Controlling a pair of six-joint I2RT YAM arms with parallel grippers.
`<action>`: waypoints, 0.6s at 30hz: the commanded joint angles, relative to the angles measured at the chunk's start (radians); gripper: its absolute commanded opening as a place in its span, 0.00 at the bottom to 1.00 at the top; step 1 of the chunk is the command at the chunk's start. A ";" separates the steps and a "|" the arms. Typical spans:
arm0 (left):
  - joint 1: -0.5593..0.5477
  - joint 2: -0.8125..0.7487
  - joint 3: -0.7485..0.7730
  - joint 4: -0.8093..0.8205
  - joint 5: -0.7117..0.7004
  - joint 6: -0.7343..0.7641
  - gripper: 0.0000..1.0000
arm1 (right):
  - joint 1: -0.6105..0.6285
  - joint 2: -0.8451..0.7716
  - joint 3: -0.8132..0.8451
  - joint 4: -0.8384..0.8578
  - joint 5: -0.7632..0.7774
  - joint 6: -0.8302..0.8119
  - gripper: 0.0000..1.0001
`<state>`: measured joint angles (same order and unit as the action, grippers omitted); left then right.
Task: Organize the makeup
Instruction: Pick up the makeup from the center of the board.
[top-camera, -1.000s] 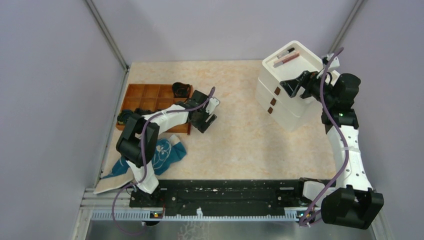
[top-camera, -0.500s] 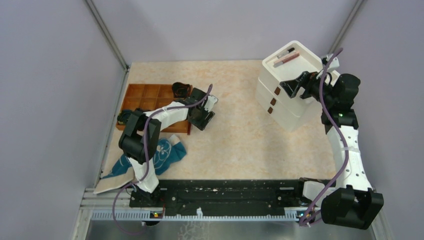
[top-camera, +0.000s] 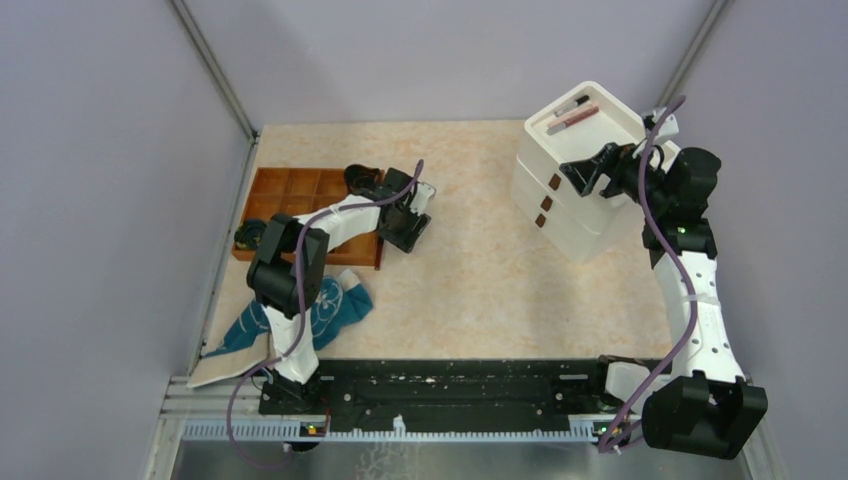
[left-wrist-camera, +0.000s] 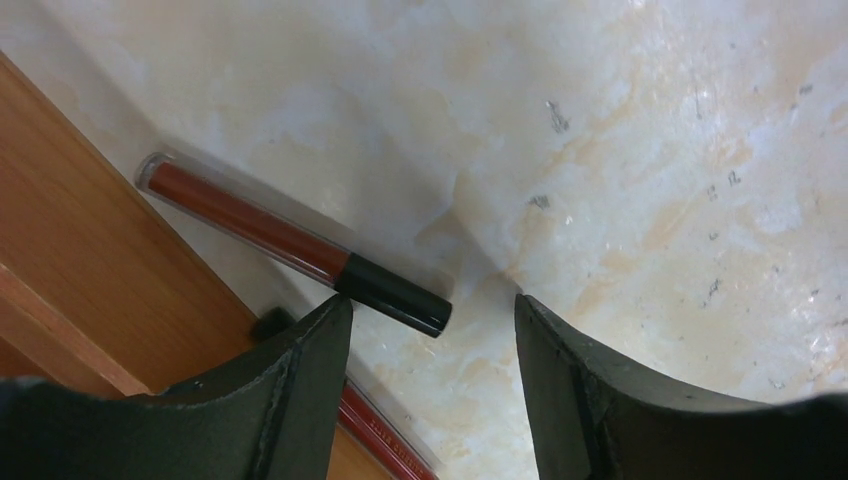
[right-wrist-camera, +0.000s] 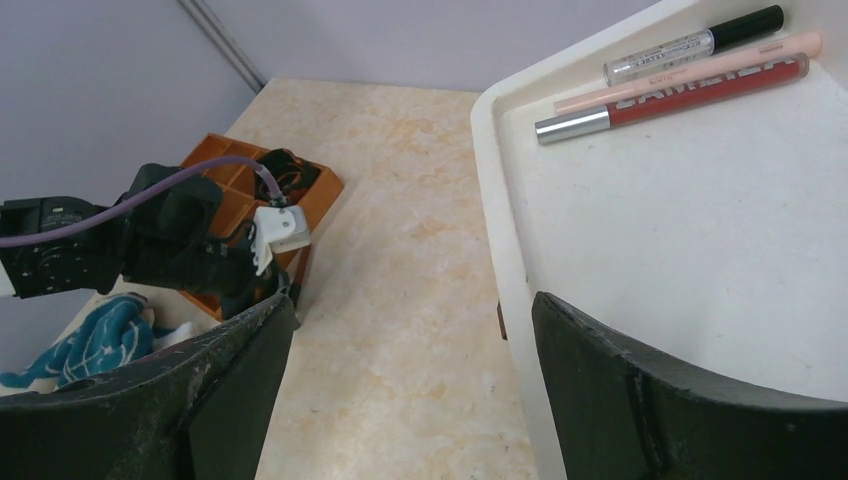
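Observation:
My left gripper (top-camera: 407, 222) is open and empty, low over the table at the right edge of the wooden divided tray (top-camera: 300, 198). In the left wrist view a dark red gloss tube with a black cap (left-wrist-camera: 290, 240) lies on the table against the tray's side (left-wrist-camera: 90, 290), just beyond my left fingertip (left-wrist-camera: 330, 330). A second red pencil (left-wrist-camera: 385, 440) lies under that finger. My right gripper (top-camera: 585, 170) is open and empty at the front rim of the white drawer unit's top tray (right-wrist-camera: 500, 200). A clear tube (right-wrist-camera: 690, 40), a pink pencil (right-wrist-camera: 690, 68) and a red tube (right-wrist-camera: 680, 95) lie in it.
The white drawer unit (top-camera: 560, 205) stands at the back right. A teal patterned cloth (top-camera: 325, 308) lies in front of the wooden tray, with a white sheet (top-camera: 225, 365) beside it. Dark items sit in the wooden tray's far right cell (top-camera: 362, 178) and at its left end (top-camera: 250, 235).
My left gripper has moved a little farther back along the wooden tray's right edge. The right arm has not moved.

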<state>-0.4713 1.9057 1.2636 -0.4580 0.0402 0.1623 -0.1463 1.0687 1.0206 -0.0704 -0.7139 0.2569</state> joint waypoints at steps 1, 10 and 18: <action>0.023 0.051 0.056 -0.029 0.002 -0.057 0.68 | 0.001 -0.029 -0.008 0.044 -0.018 -0.025 0.88; 0.057 0.087 0.079 -0.019 0.024 -0.079 0.71 | 0.000 -0.026 -0.010 0.045 -0.025 -0.031 0.88; 0.058 0.136 0.125 -0.022 0.067 -0.087 0.73 | 0.001 -0.026 -0.012 0.045 -0.028 -0.034 0.88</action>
<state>-0.4236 1.9827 1.3678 -0.4648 0.0715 0.0982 -0.1463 1.0668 1.0073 -0.0689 -0.7277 0.2428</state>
